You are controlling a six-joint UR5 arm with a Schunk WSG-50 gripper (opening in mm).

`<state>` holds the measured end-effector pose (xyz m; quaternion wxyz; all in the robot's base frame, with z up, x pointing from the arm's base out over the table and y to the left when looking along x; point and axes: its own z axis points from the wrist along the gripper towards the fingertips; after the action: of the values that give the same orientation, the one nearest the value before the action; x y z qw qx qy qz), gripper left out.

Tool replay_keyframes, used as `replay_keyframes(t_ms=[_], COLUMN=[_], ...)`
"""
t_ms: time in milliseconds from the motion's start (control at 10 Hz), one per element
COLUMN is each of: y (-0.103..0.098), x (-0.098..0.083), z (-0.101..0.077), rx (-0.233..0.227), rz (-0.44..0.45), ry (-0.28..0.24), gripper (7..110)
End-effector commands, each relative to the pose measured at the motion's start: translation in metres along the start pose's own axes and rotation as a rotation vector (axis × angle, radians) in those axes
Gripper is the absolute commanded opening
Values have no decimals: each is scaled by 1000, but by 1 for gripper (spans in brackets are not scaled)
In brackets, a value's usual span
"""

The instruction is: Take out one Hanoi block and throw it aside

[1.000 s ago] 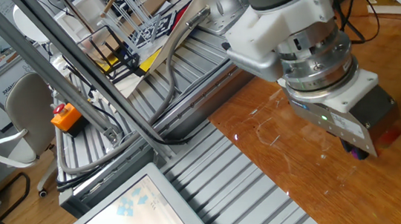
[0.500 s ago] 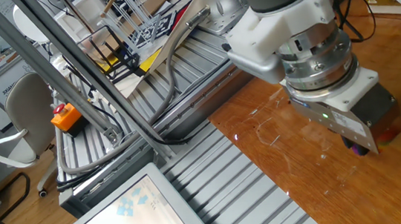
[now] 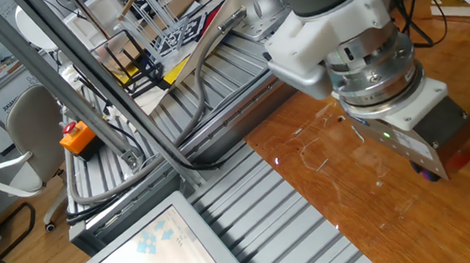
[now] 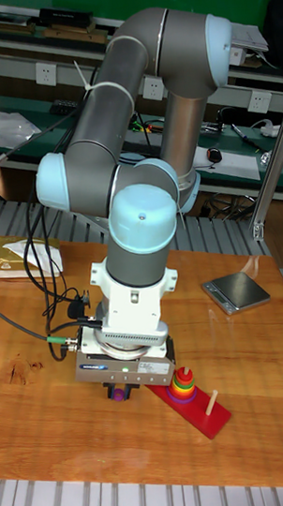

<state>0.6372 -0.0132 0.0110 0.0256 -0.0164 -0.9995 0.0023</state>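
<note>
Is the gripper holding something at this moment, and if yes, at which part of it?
The gripper holds the small purple Hanoi block between its fingers, above the wooden table. The exact part gripped cannot be told.

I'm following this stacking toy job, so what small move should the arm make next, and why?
Probably carry on sideways a little, then let go. The tool seems shut on the purple block, which is off the stacked rings and near the wooden table, beside the red base.
</note>
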Motion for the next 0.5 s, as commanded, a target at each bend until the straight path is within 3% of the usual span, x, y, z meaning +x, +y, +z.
replay_keyframes(t_ms=[0, 400], y=[5, 0], x=[-1, -5], z=[-1, 12], rx=[-25, -16], rz=[18, 17], ry=[-3, -8], gripper=[7, 7])
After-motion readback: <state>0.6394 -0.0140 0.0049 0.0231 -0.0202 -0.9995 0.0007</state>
